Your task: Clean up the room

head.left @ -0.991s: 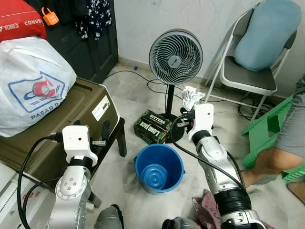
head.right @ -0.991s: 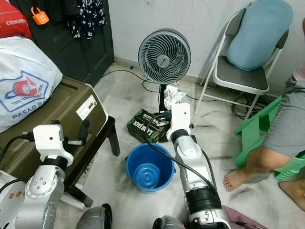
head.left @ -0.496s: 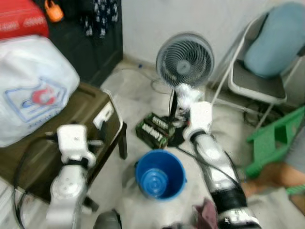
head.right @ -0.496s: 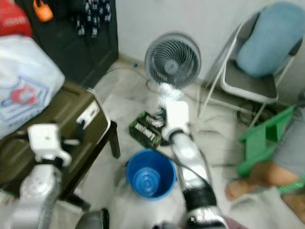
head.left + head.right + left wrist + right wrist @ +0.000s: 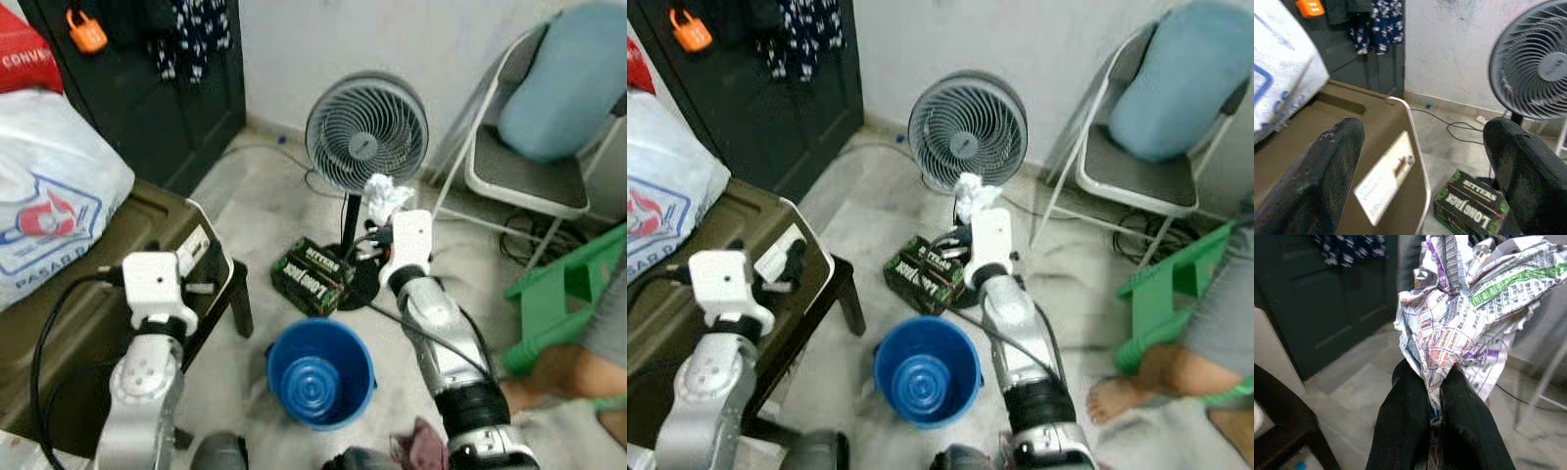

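I see the right gripper [image 5: 1436, 396] still pinching the crumpled newspaper [image 5: 1469, 308] beyond the blue bucket [image 5: 320, 370]; left gripper [image 5: 1420, 161] stays spread. Camera shifted.

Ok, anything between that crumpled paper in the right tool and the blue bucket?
Yes, the green box on the floor. The right tool grips the crumpled paper up beside the fan; the blue bucket sits open-topped on the floor below and nearer the robot.
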`<state>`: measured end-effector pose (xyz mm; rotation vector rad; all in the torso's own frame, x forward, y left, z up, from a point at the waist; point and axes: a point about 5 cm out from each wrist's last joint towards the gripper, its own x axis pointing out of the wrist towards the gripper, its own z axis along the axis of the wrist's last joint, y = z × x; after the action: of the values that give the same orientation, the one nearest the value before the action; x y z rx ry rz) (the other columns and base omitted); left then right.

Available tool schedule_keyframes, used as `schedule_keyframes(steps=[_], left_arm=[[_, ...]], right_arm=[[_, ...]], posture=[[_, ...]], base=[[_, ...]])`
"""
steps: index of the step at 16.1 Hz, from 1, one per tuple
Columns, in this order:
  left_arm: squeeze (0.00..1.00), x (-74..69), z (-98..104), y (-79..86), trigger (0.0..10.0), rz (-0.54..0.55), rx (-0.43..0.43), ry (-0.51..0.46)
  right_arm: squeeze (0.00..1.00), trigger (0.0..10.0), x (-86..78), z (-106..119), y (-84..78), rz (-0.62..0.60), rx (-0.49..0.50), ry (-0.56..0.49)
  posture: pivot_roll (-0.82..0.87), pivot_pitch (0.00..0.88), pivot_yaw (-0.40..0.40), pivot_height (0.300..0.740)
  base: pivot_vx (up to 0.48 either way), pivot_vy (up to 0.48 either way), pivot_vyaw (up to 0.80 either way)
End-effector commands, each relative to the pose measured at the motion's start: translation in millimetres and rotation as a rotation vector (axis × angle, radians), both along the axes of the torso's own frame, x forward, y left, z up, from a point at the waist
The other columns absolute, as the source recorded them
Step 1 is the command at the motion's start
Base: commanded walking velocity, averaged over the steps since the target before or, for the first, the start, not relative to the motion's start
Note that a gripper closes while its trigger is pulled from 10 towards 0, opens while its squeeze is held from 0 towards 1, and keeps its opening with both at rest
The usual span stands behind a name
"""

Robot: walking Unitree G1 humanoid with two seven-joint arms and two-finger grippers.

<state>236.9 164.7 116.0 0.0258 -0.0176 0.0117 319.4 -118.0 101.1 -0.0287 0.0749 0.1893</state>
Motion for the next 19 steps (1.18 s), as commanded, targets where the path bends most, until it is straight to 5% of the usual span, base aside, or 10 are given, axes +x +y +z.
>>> schedule_keyframes(steps=[1, 3, 8, 10, 16, 17, 19], left_arm=[[0.00, -2.9, -1.0, -2.2, 10.0, -0.024, 0.015, 0.011], [0.00, -8.8, -1.5, -3.6, 10.0, -0.094, 0.086, 0.017], [0.00, -46.0, -1.8, 14.1, 10.0, -0.210, 0.235, 0.080], [0.00, -61.0, 3.0, 23.3, 10.0, -0.252, 0.273, 0.109], [0.00, -80.5, 15.5, 41.9, 10.0, -0.299, 0.331, 0.172], [0.00, -82.0, 17.7, 42.0, 10.0, -0.305, 0.332, 0.176], [0.00, -83.4, 19.7, 42.6, 10.0, -0.307, 0.330, 0.181]], right_arm=[[0.00, 10.0, 1.1, -5.8, -7.0, -0.047, -0.011, 0.042], [0.00, 10.0, 3.9, -14.1, -9.9, -0.096, -0.023, 0.101], [0.00, 10.0, -3.6, -61.5, -14.5, -0.313, -0.084, 0.430], [0.00, 10.0, 0.2, -61.8, -3.6, -0.318, 0.042, 0.438], [0.00, 10.0, 3.5, -71.4, 6.9, -0.355, 0.077, 0.515], [0.25, 10.0, 1.4, -75.7, 11.0, -0.338, 0.080, 0.534], [1.00, 10.0, 1.0, -77.0, 14.4, -0.326, 0.084, 0.537]], posture=[[0.03, 0.100, -0.080, 0.740], [0.05, 0.111, -0.078, 0.740], [0.12, 0.187, -0.020, 0.740], [0.14, 0.225, 0.015, 0.740], [0.21, 0.287, 0.075, 0.740], [0.21, 0.290, 0.076, 0.740], [0.22, 0.297, 0.078, 0.740]], base=[[0.000, 0.000, 0.00], [0.000, 0.000, 0.00], [0.000, 0.000, 0.00], [0.000, 0.000, 0.00], [0.000, 0.000, 0.00], [0.000, 0.000, 0.00], [0.000, 0.000, 0.00]])
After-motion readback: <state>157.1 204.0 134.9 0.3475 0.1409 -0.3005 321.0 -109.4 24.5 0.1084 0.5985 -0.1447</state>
